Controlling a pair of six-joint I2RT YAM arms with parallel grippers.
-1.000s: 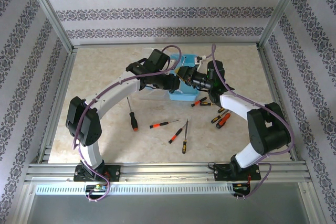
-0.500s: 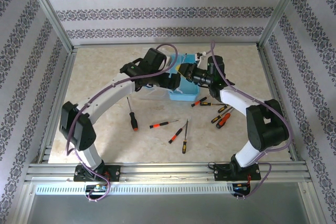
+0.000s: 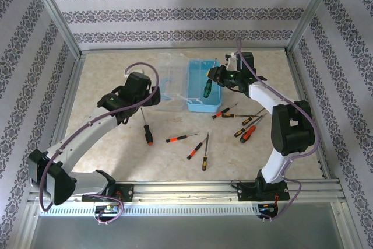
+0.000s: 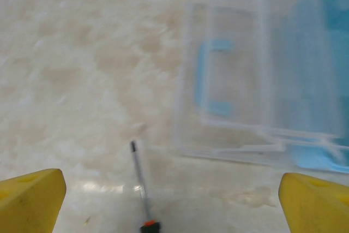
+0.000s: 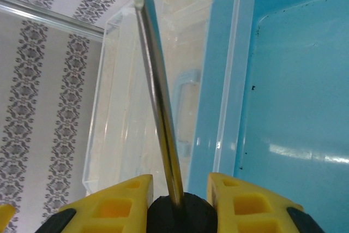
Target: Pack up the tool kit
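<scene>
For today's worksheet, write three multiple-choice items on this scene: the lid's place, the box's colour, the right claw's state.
1. The clear lid lies: A) open, on the box's left-arm side; B) shut on the box; C) beneath the box.
2. The box is: A) red; B) blue; C) green.
3. The right claw is: A) open, empty; B) shut on the lid; C) shut on a screwdriver.
Key: 1A, the lid lies open beside the box; 2B, its walls are blue; 3C, yellow fingers pinch the black handle.
</scene>
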